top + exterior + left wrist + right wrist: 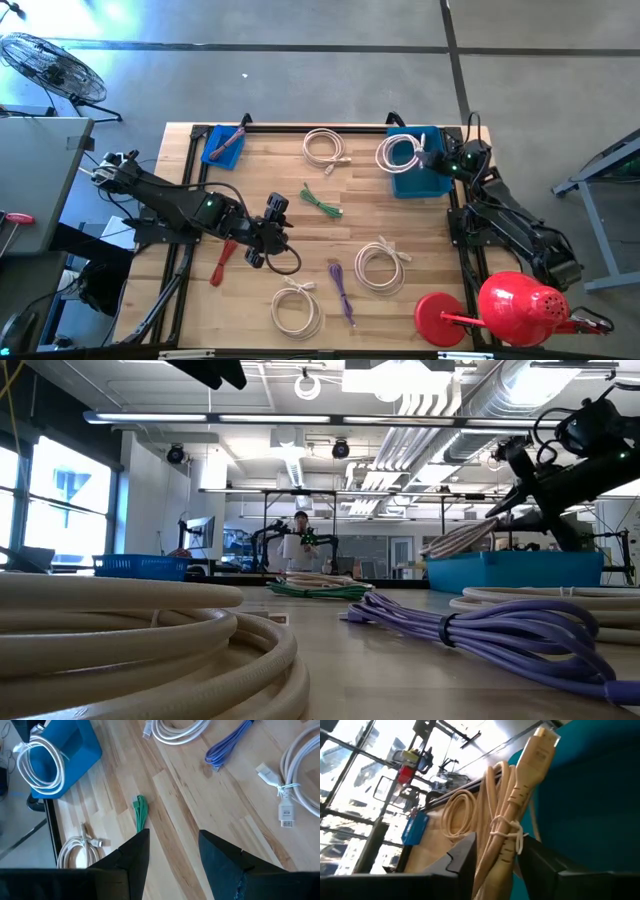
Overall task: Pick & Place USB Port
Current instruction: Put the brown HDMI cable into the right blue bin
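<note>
Placing step: right gripper point(496, 870) over blue plastic bin point(418, 178), fingers parting around cream coiled cable point(398, 153); next, lift clear. Left gripper point(172, 855) waits mid-table, fingers apart, empty.

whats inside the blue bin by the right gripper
A coiled white cable lies in and over the blue bin, with the right gripper at it. The bin floor beneath the coil is hidden.

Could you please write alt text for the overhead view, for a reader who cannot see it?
Seen from above, the right gripper hangs over a blue bin at the wooden table's far right corner, with a coiled white cable draped on the bin's rim. The left gripper waits open at mid-table among more white, green and purple cables.
</note>
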`<state>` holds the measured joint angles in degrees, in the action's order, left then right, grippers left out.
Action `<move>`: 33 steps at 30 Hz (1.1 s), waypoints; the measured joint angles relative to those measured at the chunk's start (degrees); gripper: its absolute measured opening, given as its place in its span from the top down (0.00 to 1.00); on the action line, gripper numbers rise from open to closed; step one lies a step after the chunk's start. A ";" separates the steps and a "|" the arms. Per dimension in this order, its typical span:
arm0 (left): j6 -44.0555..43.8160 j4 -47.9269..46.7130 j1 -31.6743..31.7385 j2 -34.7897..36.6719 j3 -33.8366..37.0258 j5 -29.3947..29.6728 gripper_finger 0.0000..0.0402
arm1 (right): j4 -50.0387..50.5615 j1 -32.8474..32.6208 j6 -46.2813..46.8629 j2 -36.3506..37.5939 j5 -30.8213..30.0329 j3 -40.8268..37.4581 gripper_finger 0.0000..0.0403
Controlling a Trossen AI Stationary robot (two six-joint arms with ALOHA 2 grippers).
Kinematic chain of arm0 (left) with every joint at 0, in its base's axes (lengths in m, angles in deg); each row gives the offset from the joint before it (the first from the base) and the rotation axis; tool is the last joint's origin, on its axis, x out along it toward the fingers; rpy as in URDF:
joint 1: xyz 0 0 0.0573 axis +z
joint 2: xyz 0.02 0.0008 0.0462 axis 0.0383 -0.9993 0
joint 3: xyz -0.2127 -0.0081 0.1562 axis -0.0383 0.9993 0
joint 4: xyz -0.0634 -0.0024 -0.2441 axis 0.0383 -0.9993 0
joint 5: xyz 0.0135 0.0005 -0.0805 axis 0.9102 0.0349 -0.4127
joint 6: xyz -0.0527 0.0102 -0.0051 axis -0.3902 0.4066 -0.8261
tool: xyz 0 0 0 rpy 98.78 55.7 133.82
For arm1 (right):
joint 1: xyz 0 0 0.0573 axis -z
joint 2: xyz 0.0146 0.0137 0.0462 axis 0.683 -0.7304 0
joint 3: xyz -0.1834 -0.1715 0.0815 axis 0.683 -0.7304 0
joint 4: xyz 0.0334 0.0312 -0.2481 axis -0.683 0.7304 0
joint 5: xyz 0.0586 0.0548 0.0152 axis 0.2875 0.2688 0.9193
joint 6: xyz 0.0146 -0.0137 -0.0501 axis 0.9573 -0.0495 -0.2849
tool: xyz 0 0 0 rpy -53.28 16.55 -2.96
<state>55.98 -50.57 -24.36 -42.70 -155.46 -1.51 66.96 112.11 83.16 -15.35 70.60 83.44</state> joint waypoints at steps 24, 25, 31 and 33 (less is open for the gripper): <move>-0.22 -0.71 0.01 0.00 0.00 -1.38 0.59 | 0.69 1.74 -1.36 0.07 -2.70 0.09 0.67; -0.23 -0.70 0.01 0.00 0.00 -1.67 0.59 | 0.83 2.23 -1.39 0.07 -2.46 0.09 0.67; -1.19 -1.45 0.01 0.00 0.01 -1.87 0.59 | 1.20 5.63 -1.81 0.09 1.52 0.11 0.67; -1.31 -1.60 0.01 0.00 0.04 -1.86 0.59 | 1.46 6.73 -2.32 0.09 2.77 0.11 0.67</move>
<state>54.66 -52.17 -24.35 -42.70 -155.42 -3.37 68.41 118.84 80.83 -15.26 73.37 83.54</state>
